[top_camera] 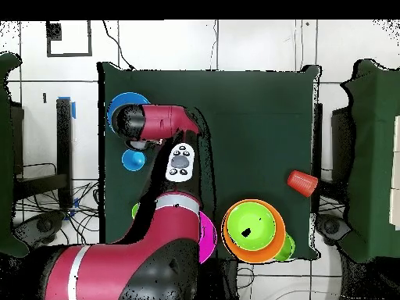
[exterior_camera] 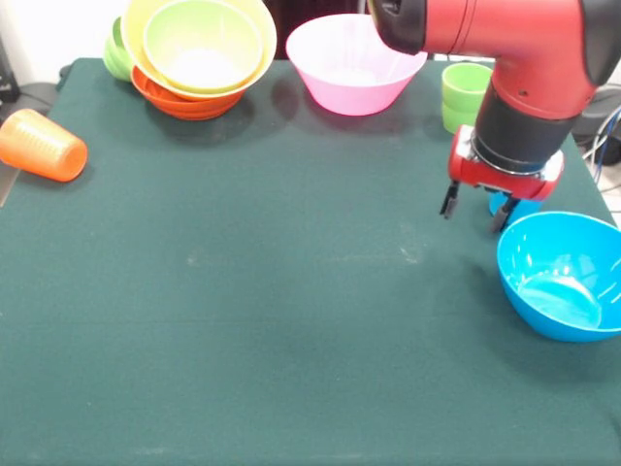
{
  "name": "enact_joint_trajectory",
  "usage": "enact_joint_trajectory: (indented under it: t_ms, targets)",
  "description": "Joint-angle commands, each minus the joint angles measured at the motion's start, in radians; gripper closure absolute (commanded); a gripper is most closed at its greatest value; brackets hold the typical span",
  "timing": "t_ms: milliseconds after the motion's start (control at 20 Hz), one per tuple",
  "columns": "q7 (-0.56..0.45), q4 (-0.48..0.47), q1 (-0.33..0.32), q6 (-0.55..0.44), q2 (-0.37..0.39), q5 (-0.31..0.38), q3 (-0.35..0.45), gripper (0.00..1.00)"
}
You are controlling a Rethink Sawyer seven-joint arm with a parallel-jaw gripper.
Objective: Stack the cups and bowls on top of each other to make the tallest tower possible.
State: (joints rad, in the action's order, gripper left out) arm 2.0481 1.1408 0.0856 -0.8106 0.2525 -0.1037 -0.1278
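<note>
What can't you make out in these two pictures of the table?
- Front view: a small blue thing behind the end effector; only a sliver shows, so cup or bowl is unclear.
- Front view: the blue bowl is cut off by the right edge.
- Overhead view: the pink bowl is mostly covered by the arm.
- Front view: the nested bowls hide how many lie underneath; a green piece peeks out behind.

- Bright, even light from above on the dark green cloth table [exterior_camera: 243,320]
- Soft shadows beside the glossy pink plastic bowl [exterior_camera: 354,63] and stacked bowls
- White glare inside the shiny blue plastic bowl [exterior_camera: 568,277]
- Front view slightly soft
</note>
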Motion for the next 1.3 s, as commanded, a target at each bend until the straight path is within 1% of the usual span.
enact_joint_trajectory:
  t_ms: [50,350,700,1300]
  targets:
    - [0.104,0.055,-0.008,0.095,-0.032,-0.006,0.092,0.0]
    - [0.127,0.024,0.016,0.086,-0.044,0.001,0.063,0.0]
    - [0.12,0.036,0.013,0.09,-0.041,-0.002,0.069,0.0]
    - [0.119,0.018,0.013,0.068,-0.052,-0.006,0.071,0.0]
